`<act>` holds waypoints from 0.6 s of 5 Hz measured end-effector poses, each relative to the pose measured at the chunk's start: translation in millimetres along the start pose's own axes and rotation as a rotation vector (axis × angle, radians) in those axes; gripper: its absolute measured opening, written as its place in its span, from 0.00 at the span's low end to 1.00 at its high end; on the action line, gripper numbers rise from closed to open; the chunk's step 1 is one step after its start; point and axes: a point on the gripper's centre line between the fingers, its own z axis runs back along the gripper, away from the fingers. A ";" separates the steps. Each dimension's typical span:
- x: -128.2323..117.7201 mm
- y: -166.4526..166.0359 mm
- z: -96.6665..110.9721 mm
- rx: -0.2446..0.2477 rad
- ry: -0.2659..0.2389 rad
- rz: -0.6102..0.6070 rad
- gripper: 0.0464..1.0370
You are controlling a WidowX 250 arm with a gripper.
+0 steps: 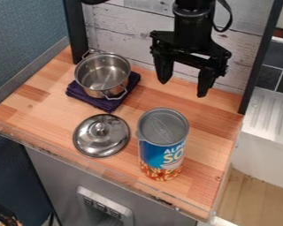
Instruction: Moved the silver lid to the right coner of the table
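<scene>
the claw hangs spread and empty over the bench.
the black arm drops in from the top edge, fingers pointing down near the whitewashed plank wall; the silver lid lies knob up on the wood, just left of the tall can, near the steel pot on its folded dark cloth. a blue wall stands off left.
</scene>
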 end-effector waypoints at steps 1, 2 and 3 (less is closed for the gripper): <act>-4.9 0.6 -8.8 0.004 0.032 -0.002 0.96; -20.6 32.0 8.2 0.037 0.004 0.062 0.96; -37.5 60.6 30.6 0.069 -0.042 0.142 0.96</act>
